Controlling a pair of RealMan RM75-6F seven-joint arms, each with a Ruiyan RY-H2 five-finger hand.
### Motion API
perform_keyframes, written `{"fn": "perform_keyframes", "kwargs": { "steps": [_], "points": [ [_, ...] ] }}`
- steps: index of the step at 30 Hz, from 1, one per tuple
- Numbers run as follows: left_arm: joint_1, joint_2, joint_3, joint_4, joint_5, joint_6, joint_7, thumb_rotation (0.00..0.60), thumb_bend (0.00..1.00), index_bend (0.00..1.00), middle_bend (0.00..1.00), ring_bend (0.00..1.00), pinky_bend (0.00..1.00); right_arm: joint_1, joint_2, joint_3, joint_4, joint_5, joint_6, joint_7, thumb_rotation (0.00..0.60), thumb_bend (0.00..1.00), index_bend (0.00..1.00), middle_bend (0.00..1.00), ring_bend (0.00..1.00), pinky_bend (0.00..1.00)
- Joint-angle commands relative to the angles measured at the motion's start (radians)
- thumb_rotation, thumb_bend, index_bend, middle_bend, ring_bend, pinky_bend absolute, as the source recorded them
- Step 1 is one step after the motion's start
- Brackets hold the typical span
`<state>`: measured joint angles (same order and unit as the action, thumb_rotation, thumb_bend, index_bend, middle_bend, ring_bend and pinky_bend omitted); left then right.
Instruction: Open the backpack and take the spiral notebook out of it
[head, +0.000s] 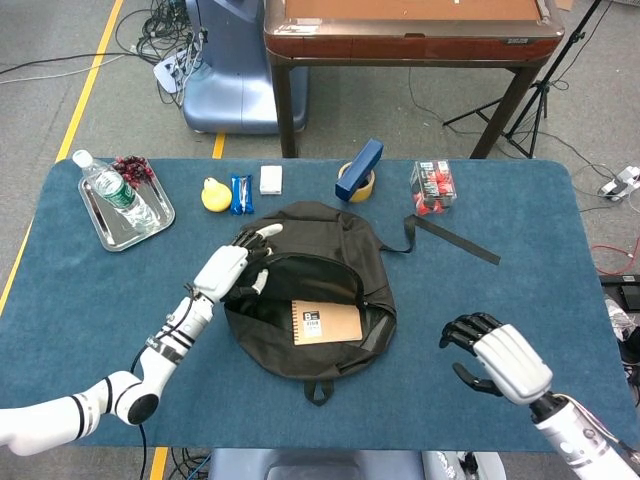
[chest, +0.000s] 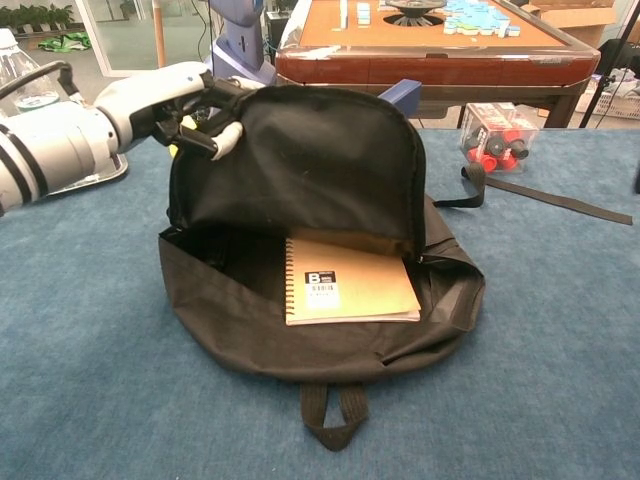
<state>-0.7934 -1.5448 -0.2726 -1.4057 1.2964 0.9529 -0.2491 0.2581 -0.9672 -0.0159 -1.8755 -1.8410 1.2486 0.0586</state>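
my left hand (head: 232, 267) grips the backpack (chest: 300, 170) flap, lifted above the spiral notebook (chest: 345, 281). my right hand (head: 500, 355), fingers apart and empty, hovers right of the backpack.

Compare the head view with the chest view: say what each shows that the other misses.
Only the head view shows the right hand, open above the table to the right of the backpack.

Only the chest view shows the game pieces on the wooden table behind.

Both show the left hand holding the flap up and the spiral notebook lying exposed inside.
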Motion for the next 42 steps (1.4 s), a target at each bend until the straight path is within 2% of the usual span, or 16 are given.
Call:
{"fn": "perform_keyframes", "kwargs": {
  "steps": [1,15,25,31,42],
  "points": [
    [-0.013,-0.006,-0.009,0.016,-0.025,-0.015,0.024,0.600,0.59,0.46,0.10,0.05,0.01,0.049,-0.025,0.002,-0.024,-0.007,-0.060,-0.014,0.600,0.39,0.40,0.33,0.25,0.30],
    [-0.056,-0.047,-0.042,0.137,-0.139,-0.073,0.092,0.600,0.59,0.44,0.13,0.06,0.01,0.212,-0.146,0.069,-0.058,0.122,-0.268,-0.109,0.600,0.39,0.36,0.32,0.25,0.30],
    [-0.107,-0.090,-0.061,0.204,-0.196,-0.119,0.151,0.600,0.59,0.42,0.13,0.06,0.01,0.305,-0.262,0.113,0.001,0.257,-0.372,-0.176,0.600,0.39,0.36,0.31,0.24,0.30],
    [-0.123,-0.103,-0.067,0.216,-0.220,-0.131,0.176,0.600,0.59,0.42,0.13,0.06,0.01,0.359,-0.368,0.142,0.064,0.349,-0.414,-0.231,0.600,0.39,0.35,0.31,0.24,0.30],
    [-0.124,-0.097,-0.080,0.206,-0.252,-0.122,0.190,0.600,0.59,0.41,0.13,0.06,0.01,0.457,-0.562,0.157,0.217,0.493,-0.481,-0.346,0.600,0.20,0.35,0.31,0.24,0.30]
  ]
}}
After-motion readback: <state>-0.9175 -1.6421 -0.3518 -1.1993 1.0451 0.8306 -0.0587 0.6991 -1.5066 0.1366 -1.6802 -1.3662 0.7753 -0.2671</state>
